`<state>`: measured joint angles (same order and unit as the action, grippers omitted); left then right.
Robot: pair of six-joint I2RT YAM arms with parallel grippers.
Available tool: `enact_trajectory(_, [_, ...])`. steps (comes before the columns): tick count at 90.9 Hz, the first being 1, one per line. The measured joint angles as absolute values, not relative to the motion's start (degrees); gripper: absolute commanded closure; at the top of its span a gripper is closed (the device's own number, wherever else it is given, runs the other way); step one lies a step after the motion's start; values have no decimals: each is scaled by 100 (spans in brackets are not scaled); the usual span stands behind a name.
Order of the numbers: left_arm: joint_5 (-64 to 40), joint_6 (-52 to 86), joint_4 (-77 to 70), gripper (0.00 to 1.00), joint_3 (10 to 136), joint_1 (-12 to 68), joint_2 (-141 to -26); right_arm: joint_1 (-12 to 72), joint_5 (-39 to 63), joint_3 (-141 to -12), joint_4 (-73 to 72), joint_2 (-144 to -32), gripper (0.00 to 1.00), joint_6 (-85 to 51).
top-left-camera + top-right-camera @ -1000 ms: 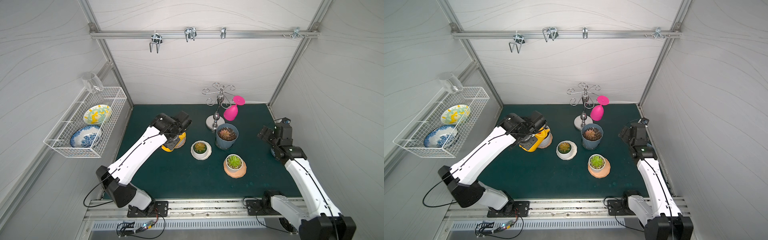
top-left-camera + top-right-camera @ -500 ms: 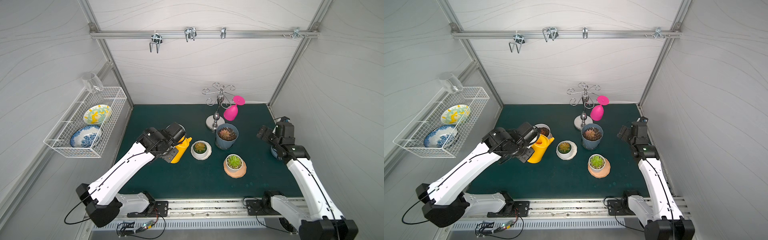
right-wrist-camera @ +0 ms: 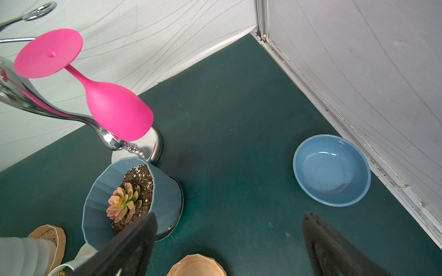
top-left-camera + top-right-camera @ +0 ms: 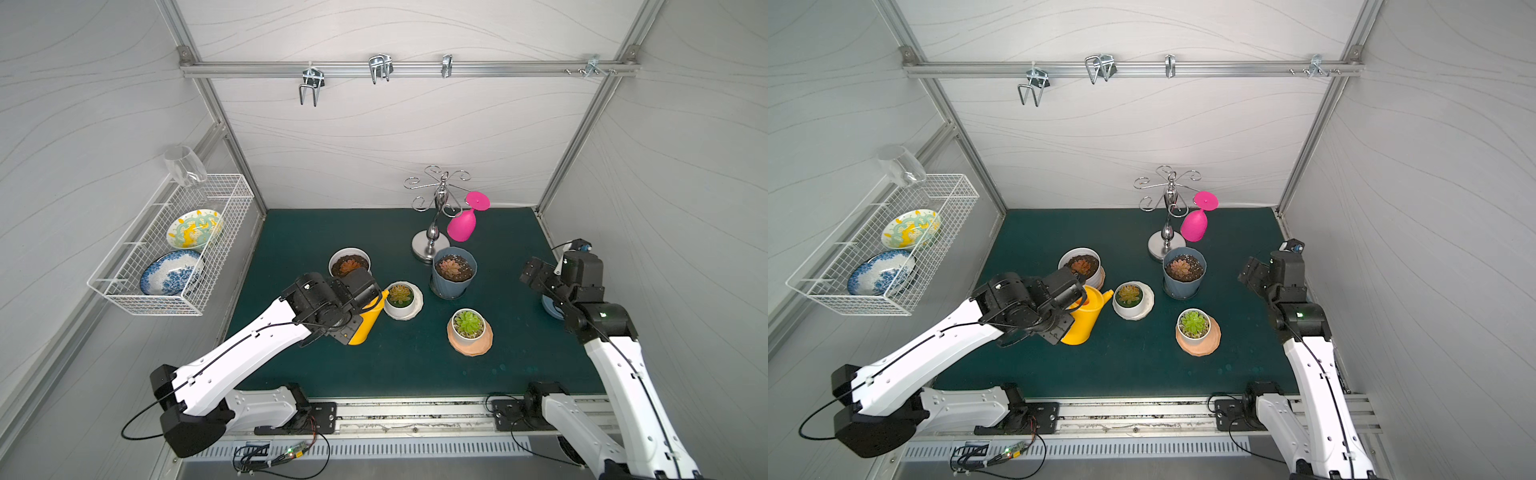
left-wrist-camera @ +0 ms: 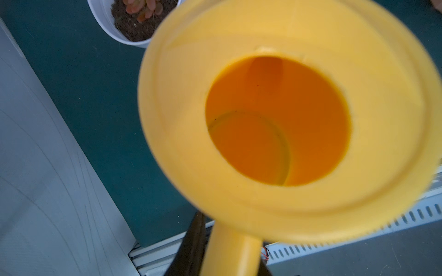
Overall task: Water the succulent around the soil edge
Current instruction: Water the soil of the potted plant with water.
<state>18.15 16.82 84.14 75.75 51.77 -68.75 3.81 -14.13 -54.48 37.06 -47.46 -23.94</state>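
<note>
A yellow watering can hangs tilted over the mat, my left gripper shut on its handle. Its spout points at a small white pot holding an orange-green succulent, and the tip stands just beside that pot's rim. The left wrist view looks down into the can's open top. No water shows at the spout. My right gripper is open over bare mat at the right, apart from every pot. In both top views the wrist hides the left fingers.
Other potted succulents: a white bowl pot behind the can, a blue ribbed pot and a white pot on a peach saucer. A chrome stand holds a pink glass. A blue bowl lies by the right wall. A wire basket hangs on the left wall.
My left arm carried the can from beside the far white pot toward the front, then tipped it so the spout reaches toward the middle white pot. The right arm shifted a little to the right and toward the front.
</note>
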Motion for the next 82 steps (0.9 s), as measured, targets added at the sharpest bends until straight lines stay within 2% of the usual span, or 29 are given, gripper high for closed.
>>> enact_trajectory(47, [2025,2272,8235,100,7288,5306,-7861,381,-1450,-5441,3717,-4661,1,-2388])
enact_trajectory(82, [2029,2244,7894,100,7288,5317,-7946,381,-1452,-5437,3726,-4665,1,-2373])
